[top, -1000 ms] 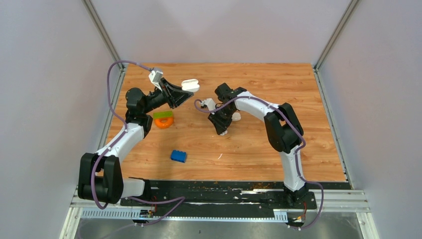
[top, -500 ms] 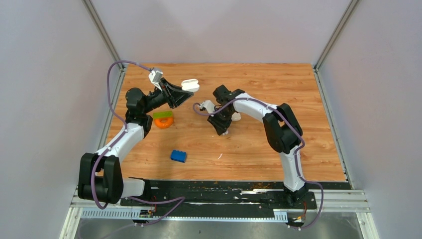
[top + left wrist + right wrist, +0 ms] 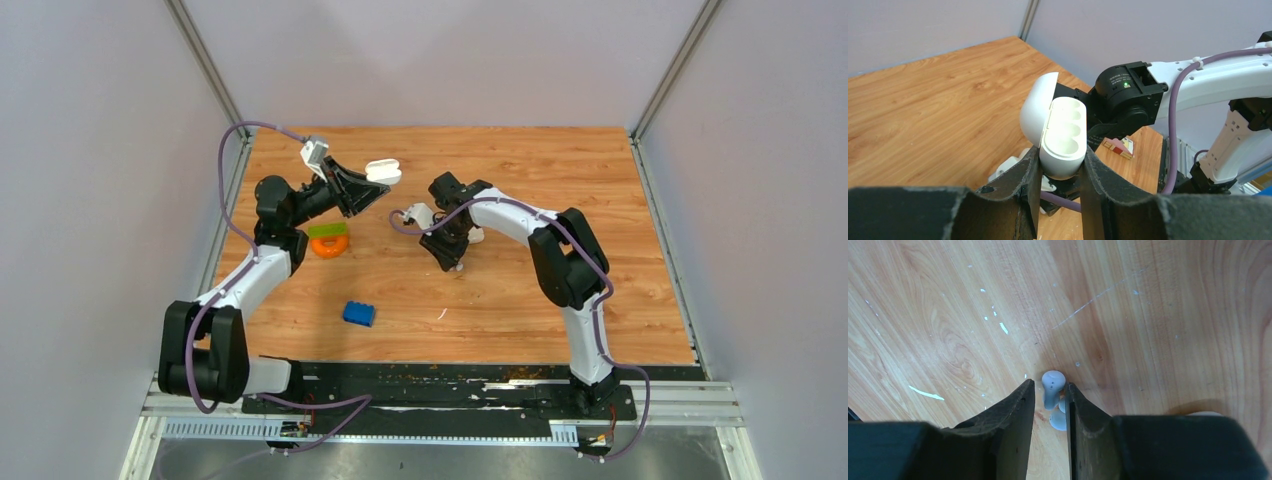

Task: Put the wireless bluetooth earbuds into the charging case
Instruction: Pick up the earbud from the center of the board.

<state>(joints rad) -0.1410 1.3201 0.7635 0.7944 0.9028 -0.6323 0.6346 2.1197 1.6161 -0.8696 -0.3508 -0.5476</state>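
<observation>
Right wrist view: the right gripper [image 3: 1049, 392] points down at the wooden table [image 3: 948, 315], its two black fingers [image 3: 1020, 407] drawn narrow. A tiny white stemmed earbud [image 3: 1052, 382] sits in the gap at the fingertips. A second earbud [image 3: 1058, 420] touches it from deeper in the gap. The pads only bracket them. The pair rests on the wood.

Left wrist view: the left gripper [image 3: 1060, 172] is clamped on the lower body of the white charging case [image 3: 1064, 142] and holds it raised off the table. The lid [image 3: 1037, 107] is hinged open, and the moulded wells face up and back toward the wrist camera and appear empty.

Top view: the raised case and the low right gripper are near each other but apart, around mid-table. A blue toy brick [image 3: 359, 313] and an orange ring [image 3: 329, 246] lie toward the left arm, well apart from the earbuds.

Handling, as a judgement: each earbud is likely very light, hard, glossy and rounded, so it could squirt out of a pinch or roll away. The stem, or the flatter sides of the bulb, looks like the best place to grip. Because the two touch, a single close could catch both. The case is rigid and smooth. The low grip leaves its opening free, and the thin lid hinge is best left unloaded.
</observation>
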